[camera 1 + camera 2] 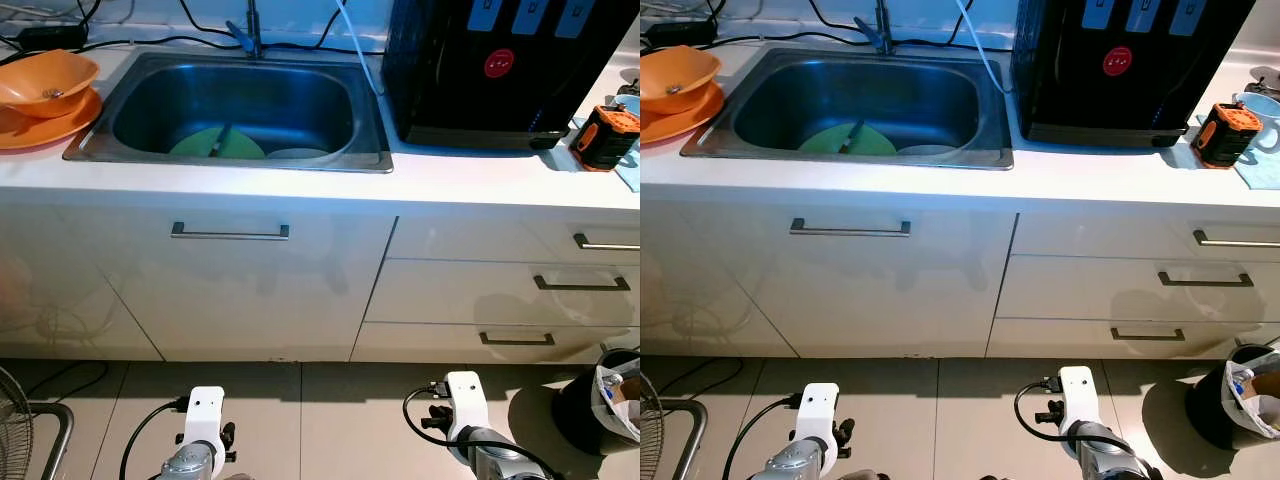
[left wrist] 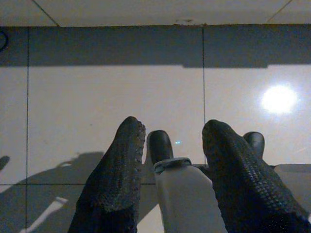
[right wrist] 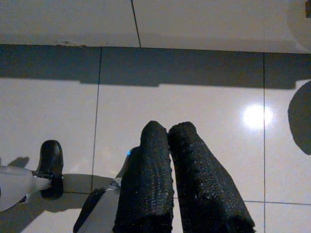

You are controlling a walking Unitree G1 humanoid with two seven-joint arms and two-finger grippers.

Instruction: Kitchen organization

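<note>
A steel sink [image 1: 370, 120] is set in the white counter ahead. In its basin lie a green plate [image 1: 200, 146] with a dark utensil [image 1: 218, 140] across it and a pale dish [image 1: 296, 153] beside it. An orange bowl [image 1: 45, 80] sits on an orange plate [image 1: 40, 128] left of the sink. Both arms hang low over the floor tiles, the left arm [image 1: 203, 425] and the right arm [image 1: 466, 405]. My left gripper [image 2: 174, 128] is open with nothing between its fingers. My right gripper [image 3: 169, 128] is shut and empty.
A black water dispenser [image 1: 500, 65] stands right of the sink, with an orange-and-black device [image 1: 605, 137] beside it. A cupboard door with a handle [image 1: 229, 232] is below the sink, and drawers [image 1: 520, 290] are to its right. A bin [image 1: 605, 400] stands at floor right, a fan [image 1: 25, 430] at floor left.
</note>
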